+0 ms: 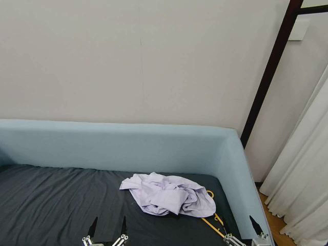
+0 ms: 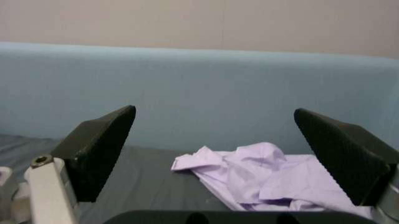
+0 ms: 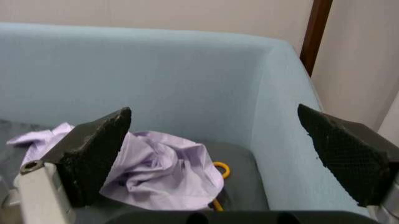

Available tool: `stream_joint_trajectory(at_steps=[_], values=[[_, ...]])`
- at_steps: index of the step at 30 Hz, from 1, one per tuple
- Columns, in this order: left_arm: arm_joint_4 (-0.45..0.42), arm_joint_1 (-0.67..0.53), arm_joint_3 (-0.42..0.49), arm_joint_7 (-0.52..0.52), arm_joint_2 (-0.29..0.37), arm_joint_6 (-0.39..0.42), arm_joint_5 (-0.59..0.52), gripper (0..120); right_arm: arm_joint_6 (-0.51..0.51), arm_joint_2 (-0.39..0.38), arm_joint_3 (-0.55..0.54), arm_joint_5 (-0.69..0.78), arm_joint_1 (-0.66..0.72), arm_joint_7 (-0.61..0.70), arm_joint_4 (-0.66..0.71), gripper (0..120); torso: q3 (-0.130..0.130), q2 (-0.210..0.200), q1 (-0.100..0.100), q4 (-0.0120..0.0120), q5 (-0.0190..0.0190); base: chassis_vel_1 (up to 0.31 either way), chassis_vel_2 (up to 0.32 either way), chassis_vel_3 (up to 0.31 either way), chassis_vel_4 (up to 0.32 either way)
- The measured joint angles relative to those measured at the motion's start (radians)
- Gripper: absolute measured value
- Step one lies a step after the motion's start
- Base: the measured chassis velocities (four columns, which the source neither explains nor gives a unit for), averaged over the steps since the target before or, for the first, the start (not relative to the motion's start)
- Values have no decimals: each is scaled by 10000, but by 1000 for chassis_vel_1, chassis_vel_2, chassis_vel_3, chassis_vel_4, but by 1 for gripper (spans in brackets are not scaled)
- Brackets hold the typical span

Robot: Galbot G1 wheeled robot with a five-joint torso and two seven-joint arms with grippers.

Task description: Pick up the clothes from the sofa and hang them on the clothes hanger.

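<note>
The crumpled lilac shirt (image 1: 169,193) lies in a heap on the dark grey seat cushion (image 1: 51,205), near the right-hand corner of the pale blue upholstered sofa (image 1: 128,146). A yellow-orange clothes hanger (image 1: 214,228) pokes out from under its right edge, touching the fabric. Your left gripper (image 1: 109,221) hovers low in front of the shirt, fingers spread wide and empty. Your right gripper (image 3: 214,109) hangs by the sofa's right arm, likewise spread and holding nothing. You look to be at the reach, nothing picked up yet. Next calls for pinching a raised fold without snagging the hanger beneath.
</note>
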Motion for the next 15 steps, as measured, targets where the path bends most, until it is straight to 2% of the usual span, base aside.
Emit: stream_joint_trajectory(at_steps=[1, 5, 6, 9, 10, 11, 13, 14, 15], values=[[0, 0, 0, 0, 0, 0, 0, 100, 0, 0, 0, 0, 0, 0, 0, 100, 0, 0, 0, 0, 0, 0, 0, 0, 0], [204, -27, -77, -169, 6, 109, 104, 100, -1313, -658, -369, 986, 212, 508, -109, 100, 0, 1, 0, -1, 1, 0, 0, 0, 0], [204, -27, -77, -169, 6, 109, 104, 100, -1313, -658, -369, 986, 212, 508, -109, 100, 0, 1, 0, -1, 1, 0, 0, 0, 0], [322, 1, -87, -197, 3, 100, 118, 100, -2664, -1212, -542, 2579, 460, 804, 25, 100, 0, 1, 0, -1, 1, 0, 0, 0, 0], [388, 12, -85, -206, -8, 88, 120, 100, -3702, -1515, -632, 4117, 677, 1070, 291, 100, 0, 1, 0, -1, 1, 0, 0, 0, 0], [388, 12, -85, -206, -8, 88, 120, 100, -3702, -1515, -632, 4117, 677, 1070, 291, 100, 0, 1, 0, -1, 1, 0, 0, 0, 0], [486, 29, -80, -220, -52, 74, 121, 100, -5230, -1916, -665, 6856, 1157, 1635, 712, 100, 0, 1, 0, 0, 0, 0, 0, 0, 0], [499, 29, -81, -225, -59, 74, 122, 100, -5468, -1977, -665, 7311, 1272, 1737, 755, 100, 0, 2, 0, 0, -1, 0, 0, 0, 0], [543, 25, -75, -232, -71, 73, 112, 100, -6440, -2201, -653, 9095, 1846, 2185, 791, 100, 0, 2, 0, 2, 1, 0, 0, 0, 0]])
